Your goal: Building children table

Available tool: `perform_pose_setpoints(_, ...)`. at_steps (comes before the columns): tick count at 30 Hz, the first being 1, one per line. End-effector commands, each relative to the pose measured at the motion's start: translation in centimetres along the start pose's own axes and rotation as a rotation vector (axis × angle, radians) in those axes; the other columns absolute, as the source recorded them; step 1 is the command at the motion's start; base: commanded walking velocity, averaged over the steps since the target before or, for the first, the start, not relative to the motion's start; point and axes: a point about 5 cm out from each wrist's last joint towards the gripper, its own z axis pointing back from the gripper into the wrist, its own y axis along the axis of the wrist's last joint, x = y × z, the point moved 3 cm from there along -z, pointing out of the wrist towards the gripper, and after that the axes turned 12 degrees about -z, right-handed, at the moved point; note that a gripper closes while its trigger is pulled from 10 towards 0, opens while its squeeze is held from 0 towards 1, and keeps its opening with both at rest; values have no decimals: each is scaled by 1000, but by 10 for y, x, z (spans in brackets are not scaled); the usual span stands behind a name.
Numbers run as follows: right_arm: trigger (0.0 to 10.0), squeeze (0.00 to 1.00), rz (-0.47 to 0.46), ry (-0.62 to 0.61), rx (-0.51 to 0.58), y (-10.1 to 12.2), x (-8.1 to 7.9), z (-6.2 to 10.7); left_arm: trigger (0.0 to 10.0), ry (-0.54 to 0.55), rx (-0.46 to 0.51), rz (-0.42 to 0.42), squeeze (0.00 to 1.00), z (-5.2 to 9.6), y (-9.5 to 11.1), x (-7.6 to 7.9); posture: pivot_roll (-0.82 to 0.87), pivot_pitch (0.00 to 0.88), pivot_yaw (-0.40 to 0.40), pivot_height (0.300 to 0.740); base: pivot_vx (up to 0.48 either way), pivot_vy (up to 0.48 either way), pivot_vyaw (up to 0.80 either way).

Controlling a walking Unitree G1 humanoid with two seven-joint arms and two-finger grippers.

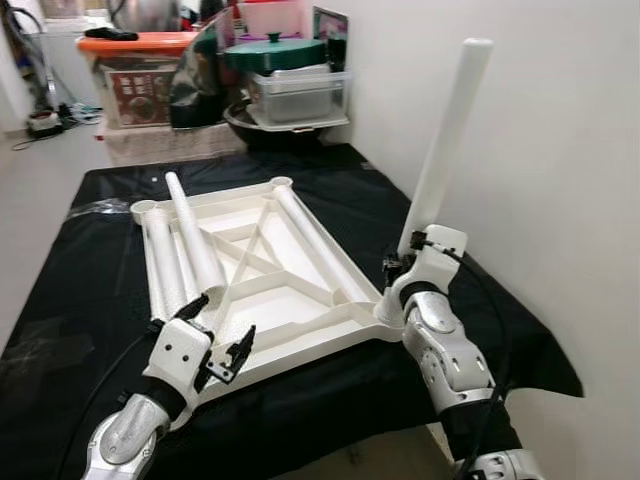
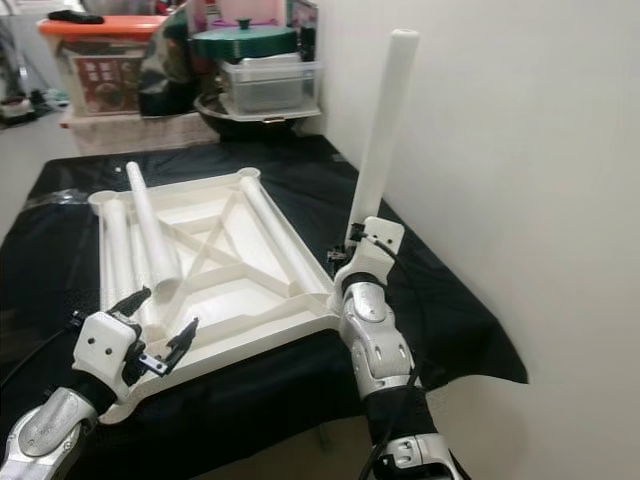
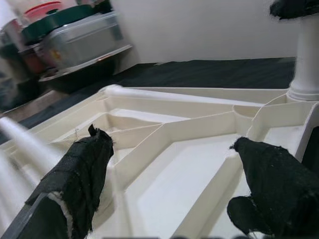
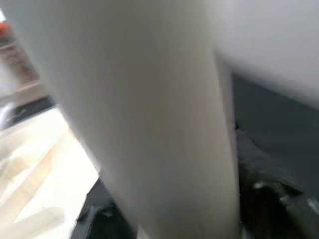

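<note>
The right gripper (image 1: 405, 262) is being wrapped around the base of a white table leg (image 1: 447, 140), which is being held upright in the near right corner socket of the upturned tabletop (image 1: 310, 300). Whether its fingers are fully clamped can't be told, since the wrist is hiding them and the right wrist view is just blurred white tube (image 4: 149, 124).

The left gripper (image 1: 222, 330) is being held wide open over the tabletop's near left edge, nothing gripped, black padded fingers (image 3: 84, 174) well spread and apart from the plastic.

The tabletop is smooth cream plastic, lying underside up with raised ribs crossing diagonally and round sockets at the corners. Three more legs (image 1: 190, 245) are lying loose on it, smooth tapered tubes: two along the left side, one along the right rib.

Everything is being carried on a worktop draped in black cloth (image 1: 70, 290). A white wall (image 1: 560, 200) is sitting just beside the upright leg, so room is tight there. Bins and a green-lidded pot (image 1: 275, 52) are stacked past the far edge.
</note>
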Motion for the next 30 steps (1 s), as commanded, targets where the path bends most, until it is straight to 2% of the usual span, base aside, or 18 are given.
perform_pose_setpoints(1, 10000, 816, -58, 160, -110, -24, -26, 5, 10000, -16, 2, -10, 0, -2, 0, 3, 80, 0, -17, 740, 0, 0, 0)
perform_pose_setpoints(2, 10000, 816, -58, 160, -110, -24, -26, 5, 10000, -16, 2, -10, 0, -2, 0, 3, 80, 0, -17, 740, 0, 0, 0)
perform_pose_setpoints(3, 10000, 1000, -105, 385, -100, -16, -56, 13, 10000, -16, 3, -9, 0, -3, 1, 4, 82, 0, -22, 740, 0, 0, 0)
perform_pose_setpoints(4, 10000, 1000, -105, 385, -100, -16, -56, 13, 10000, -16, 3, -9, 0, -3, 1, 4, 82, 0, -22, 740, 0, 0, 0)
perform_pose_setpoints(5, 10000, 0, -125, 576, -103, -9, -79, 23, 10000, -14, 4, -8, 0, -3, 1, 4, 83, 0, -27, 740, 0, 0, 0)
perform_pose_setpoints(7, 10000, 0, -125, 576, -103, -9, -79, 23, 10000, -14, 4, -8, 0, -3, 1, 4, 83, 0, -27, 740, 0, 0, 0)
perform_pose_setpoints(13, 10000, 0, 8, 833, -155, -3, -97, 30, 10000, 4, -1, -7, 0, -1, 0, 2, 108, 0, -53, 740, 0, 0, 0)
perform_pose_setpoints(17, 10000, 0, 61, 1059, -219, -3, -105, 51, 10000, 11, -3, -6, 0, 1, 0, 1, 107, 0, -55, 740, 0, 0, 0)
perform_pose_setpoints(19, 10000, 0, 106, 1248, -313, -17, -110, 80, 10000, 12, 0, -5, 0, 0, 1, 3, 113, 0, -61, 740, 0, 0, 0)
perform_pose_setpoints(20, 7569, 0, 111, 1273, -339, -26, -111, 86, 10000, 15, 0, -6, 0, 0, 1, 2, 115, 0, -61, 740, 0, 0, 0)
perform_pose_setpoints(21, 7569, 0, 111, 1273, -339, -26, -111, 86, 10000, 15, 0, -6, 0, 0, 1, 2, 115, 0, -61, 740, 0, 0, 0)
perform_pose_setpoints(22, 2235, 0, 109, 1250, -344, -34, -110, 86, 10000, 17, -1, -7, 0, 0, 1, 1, 115, 0, -57, 740, 0, 0, 0)
perform_pose_setpoints(23, 2235, 0, 109, 1250, -344, -34, -110, 86, 10000, 17, -1, -7, 0, 0, 1, 1, 115, 0, -57, 740, 0, 0, 0)
perform_pose_setpoints(24, 0, 0, 118, 1131, -306, -40, -105, 73, 10000, 18, -3, -8, 0, 1, 0, 0, 112, 0, -52, 740, 0, 0, 0)
perform_pose_setpoints(25, 0, 0, 118, 1131, -306, -40, -105, 73, 10000, 18, -3, -8, 0, 1, 0, 0, 112, 0, -52, 740, 0, 0, 0)
perform_pose_setpoints(26, 0, 0, 125, 878, -259, -44, -92, 45, 10000, 16, -6, -10, 0, 2, -1, 0, 108, 0, -49, 740, 0, 0, 0)
perform_pose_setpoints(28, 0, 0, 125, 878, -259, -44, -92, 45, 10000, 16, -6, -10, 0, 2, -1, 0, 108, 0, -49, 740, 0, 0, 0)
perform_pose_setpoints(30, 0, 0, 128, 413, -206, -48, -53, 8, 10000, 12, -10, -13, 0, 3, -2, -1, 100, 0, -44, 740, 0, 0, 0)
